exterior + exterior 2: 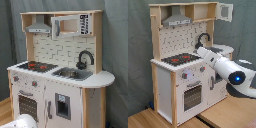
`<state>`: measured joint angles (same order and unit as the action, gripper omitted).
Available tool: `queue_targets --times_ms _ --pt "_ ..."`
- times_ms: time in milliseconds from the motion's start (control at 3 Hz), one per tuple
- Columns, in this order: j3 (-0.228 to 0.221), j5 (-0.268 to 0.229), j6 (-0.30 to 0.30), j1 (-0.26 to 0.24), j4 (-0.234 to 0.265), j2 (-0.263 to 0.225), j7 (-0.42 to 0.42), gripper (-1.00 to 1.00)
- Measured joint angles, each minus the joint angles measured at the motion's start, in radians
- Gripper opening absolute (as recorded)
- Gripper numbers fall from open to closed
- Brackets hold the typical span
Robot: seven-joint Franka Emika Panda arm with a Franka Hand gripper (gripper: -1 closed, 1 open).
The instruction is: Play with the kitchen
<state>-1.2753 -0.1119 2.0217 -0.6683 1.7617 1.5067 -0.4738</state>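
Observation:
The kitchen (65, 95) is a white and light-wood toy unit, seen in both exterior views. It has a black-red hob (34, 65), a silver sink (73, 74), a black faucet (85, 58), a grey hood (40, 26) and an oven door (192, 95). In the second exterior view my white arm (235, 79), with a blue light on it, reaches from the lower right towards the counter. Its tip, the gripper (201, 51), lies in front of the hob's right edge. A white rounded part of the arm (25, 121) shows at the bottom left of the first exterior view.
A grey curtain (115, 45) hangs behind the kitchen. The unit stands on a wooden surface (158, 119). An upper cabinet door (225, 11) stands open at the second exterior view's top right. Knobs (185, 76) sit below the hob.

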Motion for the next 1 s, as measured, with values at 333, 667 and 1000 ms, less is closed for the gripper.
queue_targets --times_ms 333,667,1000 --pt "-0.086 -0.009 0.066 0.008 0.002 -0.015 0.003 1.00" --pt "-0.187 -0.019 0.099 0.012 0.003 -0.010 0.064 1.00" --pt "-0.268 -0.036 0.125 0.014 0.007 -0.002 0.117 1.00"
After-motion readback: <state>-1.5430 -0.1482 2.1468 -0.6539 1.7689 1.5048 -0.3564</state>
